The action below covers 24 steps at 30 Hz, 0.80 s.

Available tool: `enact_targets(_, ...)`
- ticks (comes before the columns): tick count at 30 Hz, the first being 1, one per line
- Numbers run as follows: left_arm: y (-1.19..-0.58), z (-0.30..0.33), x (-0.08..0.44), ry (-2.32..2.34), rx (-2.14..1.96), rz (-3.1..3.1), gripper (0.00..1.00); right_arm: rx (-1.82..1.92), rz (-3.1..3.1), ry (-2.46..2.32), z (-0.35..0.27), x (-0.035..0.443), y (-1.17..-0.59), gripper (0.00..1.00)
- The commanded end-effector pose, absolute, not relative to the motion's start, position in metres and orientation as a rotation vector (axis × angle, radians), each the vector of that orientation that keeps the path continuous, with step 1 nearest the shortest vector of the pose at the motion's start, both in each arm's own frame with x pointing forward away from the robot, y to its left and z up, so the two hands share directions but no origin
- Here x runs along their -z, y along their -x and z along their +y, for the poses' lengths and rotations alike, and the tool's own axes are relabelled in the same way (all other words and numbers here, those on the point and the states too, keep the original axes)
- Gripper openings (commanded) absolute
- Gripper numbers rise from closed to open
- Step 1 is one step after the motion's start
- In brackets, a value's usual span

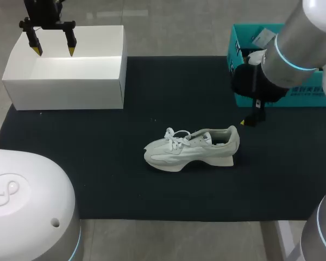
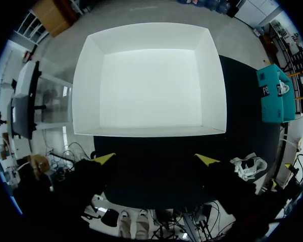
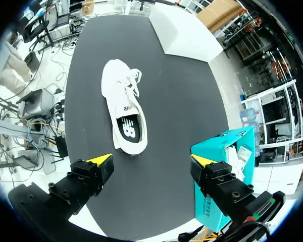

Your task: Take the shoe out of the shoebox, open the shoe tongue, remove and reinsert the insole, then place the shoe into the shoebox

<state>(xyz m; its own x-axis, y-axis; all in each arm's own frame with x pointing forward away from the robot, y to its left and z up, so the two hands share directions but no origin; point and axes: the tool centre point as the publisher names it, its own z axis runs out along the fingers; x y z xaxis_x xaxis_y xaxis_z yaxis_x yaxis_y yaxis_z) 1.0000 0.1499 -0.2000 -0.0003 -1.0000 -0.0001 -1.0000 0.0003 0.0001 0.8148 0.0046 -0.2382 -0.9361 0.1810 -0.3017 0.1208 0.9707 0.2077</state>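
- Dark mat (image 1: 98, 179) covered the table; the shoe (image 1: 193, 148) stood on it, upright, outside the white shoebox (image 1: 65, 93).
- That shoebox, well apart from the shoe, held nothing; a teal box (image 1: 315, 97) past the shoe's heel held unclear items.
- Over the shoebox hung the left gripper (image 1: 54, 51), near the shoe's heel the right gripper (image 3: 152, 160), both spread and empty.
- Opening the tongue (image 1: 194, 135) looked next, calling for a pinch behind the laces (image 1: 175, 139).

We see a white and pale grey shoe (image 1: 193, 148) with white laces (image 1: 176, 138); its insole (image 3: 129, 128) is dark with a white mark. The shoebox (image 1: 65, 92) is plain white, the other box (image 1: 320, 99) teal. The surface (image 1: 98, 168) is black. The left tool (image 1: 54, 52) and right tool (image 3: 151, 160) are black, yellow-tipped.
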Motion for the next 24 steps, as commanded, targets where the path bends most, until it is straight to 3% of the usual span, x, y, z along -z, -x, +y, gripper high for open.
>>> enact_targets(1, -1.0000, 0.1499, 0.2000, 2.221, 0.000, 2.222, 1.00, -1.258, 2.612, 0.193, -0.0040, 0.2459, -0.8112, 1.00)
enact_targets(24, -1.0000, 0.1499, 0.2000, 2.221, 0.000, 2.222, 1.00, -1.170, 2.803, 0.171, -0.0064, 0.2498, -0.8099, 1.00)
